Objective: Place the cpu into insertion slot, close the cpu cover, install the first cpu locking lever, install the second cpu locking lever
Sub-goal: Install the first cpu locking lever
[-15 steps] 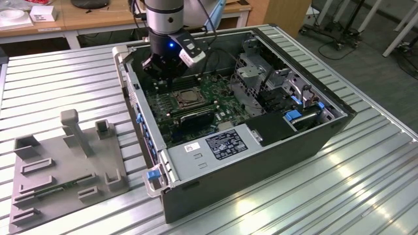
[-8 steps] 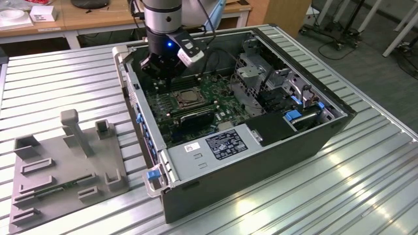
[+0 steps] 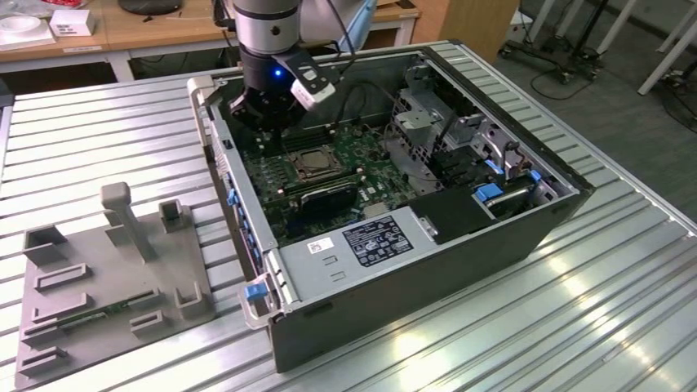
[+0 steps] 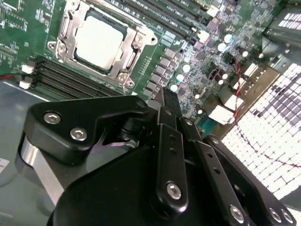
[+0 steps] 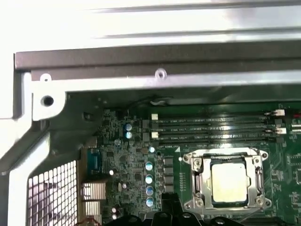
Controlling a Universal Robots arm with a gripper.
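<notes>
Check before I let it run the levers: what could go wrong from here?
1. The gripper hangs over the board near the memory slots beside the cpu cover; a skewed descent could strike them.
2. I cannot tell whether the cover sits flat on the cpu; clamping it askew could bind.

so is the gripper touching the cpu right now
Apart. In the second wrist view the gripper sits clear of the cpu, with a strip of green board showing between them.
</notes>
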